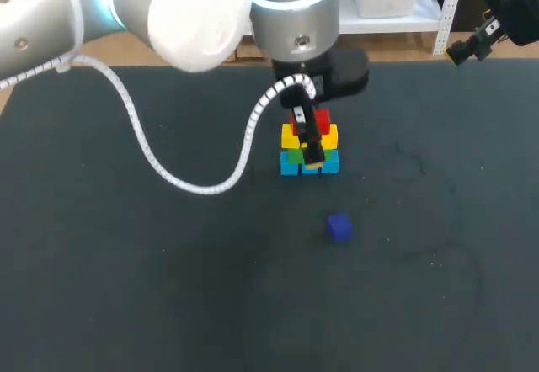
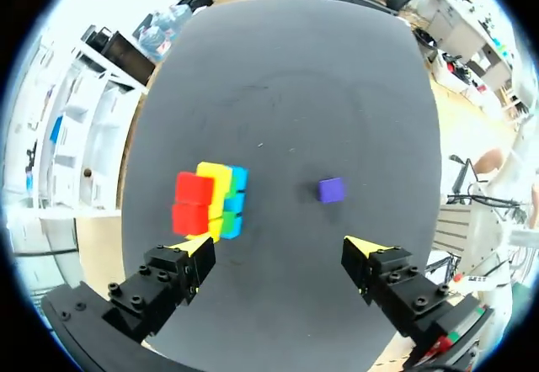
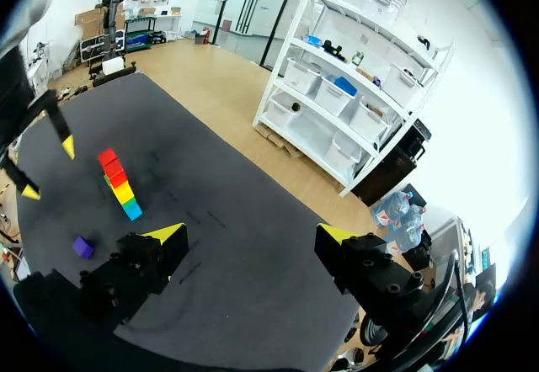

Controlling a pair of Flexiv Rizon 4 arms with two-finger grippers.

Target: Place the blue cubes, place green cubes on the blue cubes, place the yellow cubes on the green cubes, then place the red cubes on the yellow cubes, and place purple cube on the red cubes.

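1. Stack point(image 1: 308, 149) of blue, green, yellow and red cubes is being overhung by left gripper point(image 2: 280, 254), released and empty.
2. Purple cube point(image 1: 339, 226) is being seen on table point(image 1: 126, 288) nearby.
3. Right gripper point(image 3: 253, 237) is being held spread, well apart.

1. Bench point(image 1: 101, 288): dark, matt, cloth-like cover with faint scuff marks.
2. Stacked cubes point(image 2: 209, 202) and purple cube point(image 1: 339, 226): smooth, evenly coloured faces with a low sheen; material uncertain.
3. Left arm point(image 1: 295, 10): satin grey metal-look shell, glossy white cap.
4. Cable point(image 1: 200, 189): white ribbed plastic wrap.
5. Left hand point(image 2: 280, 252): matt black bolted fingers, matt yellow tips.
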